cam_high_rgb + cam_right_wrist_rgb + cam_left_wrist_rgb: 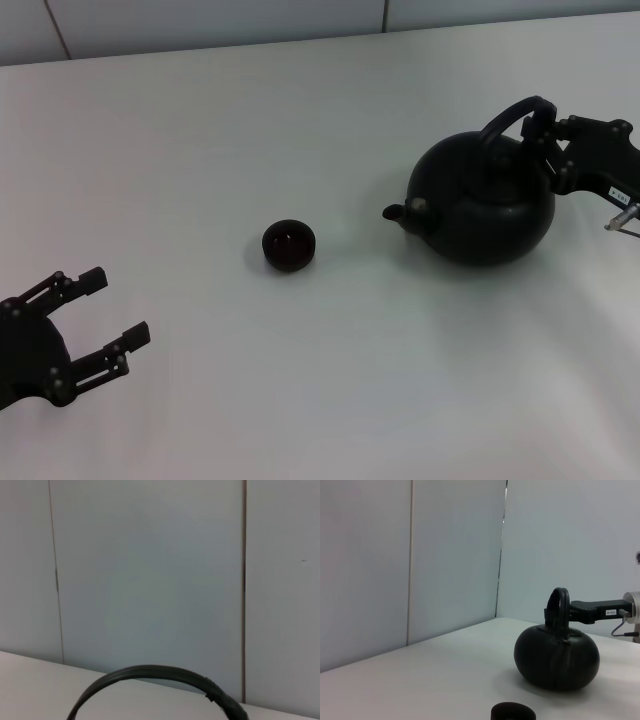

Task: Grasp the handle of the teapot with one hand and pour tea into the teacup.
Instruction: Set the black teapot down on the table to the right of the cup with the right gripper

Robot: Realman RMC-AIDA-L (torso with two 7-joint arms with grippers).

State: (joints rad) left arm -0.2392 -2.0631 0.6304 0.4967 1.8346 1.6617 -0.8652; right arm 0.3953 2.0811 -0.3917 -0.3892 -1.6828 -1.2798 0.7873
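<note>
The matte-black teapot point(485, 205) stands on the white table point(330, 380) at the right, with its stubby spout pointing left toward the teacup. Its arched handle point(512, 112) rises over the top. My right gripper point(546, 140) reaches in from the right and is at the handle's right side near its top. The left wrist view shows the teapot point(556, 660), the handle point(559, 605) and the right gripper point(551, 614) against it. The right wrist view shows only the handle's arc point(145, 672). The small dark teacup point(288, 245) sits left of the teapot, also low in the left wrist view point(513, 713). My left gripper point(117, 306) is open and empty at the near left.
A pale panelled wall point(200, 25) runs along the table's far edge. A cable and silver fitting point(622, 218) hang off my right wrist.
</note>
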